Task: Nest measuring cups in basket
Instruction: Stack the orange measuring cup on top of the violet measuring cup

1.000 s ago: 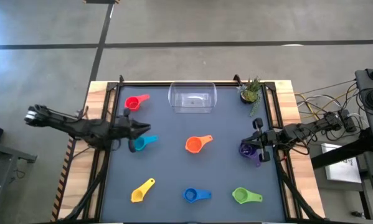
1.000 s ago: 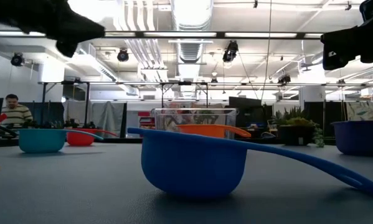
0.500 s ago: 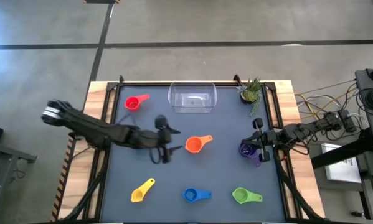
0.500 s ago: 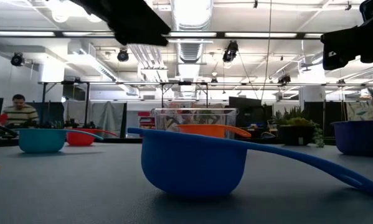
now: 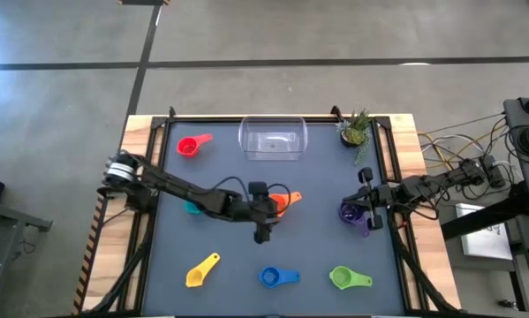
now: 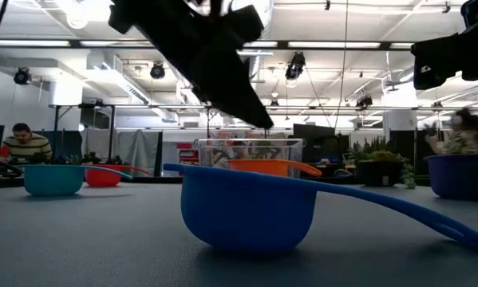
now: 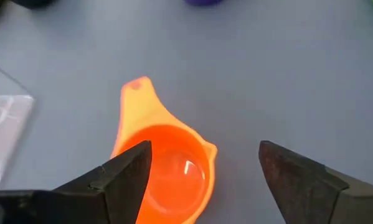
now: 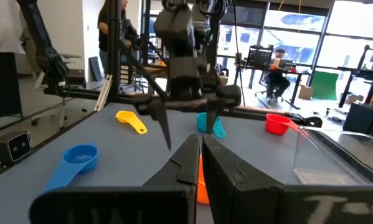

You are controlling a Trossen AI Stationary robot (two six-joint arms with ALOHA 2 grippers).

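Observation:
My left gripper (image 5: 264,212) hangs open above the table's middle, over the orange measuring cup (image 7: 167,171). The cup lies between the fingers, close to one, and touches neither. The arm partly hides the teal cup (image 5: 192,208). The red cup (image 5: 189,146) sits at the far left, beside the clear basket (image 5: 273,140) at the far middle. Yellow (image 5: 202,269), blue (image 5: 277,277) and green (image 5: 348,279) cups line the near edge. My right gripper (image 8: 198,155) is shut and raised at the right, over the purple cup (image 5: 352,215).
A small potted plant (image 5: 357,131) stands at the far right corner. Raised rails (image 5: 149,221) run along the table's left and right sides. People sit and stand in the room beyond the table.
My left gripper has swung from beside the teal cup toward the table's right, to a spot over the orange cup, and has opened wide on the way. The teal cup has stayed on the table. My right arm has kept still.

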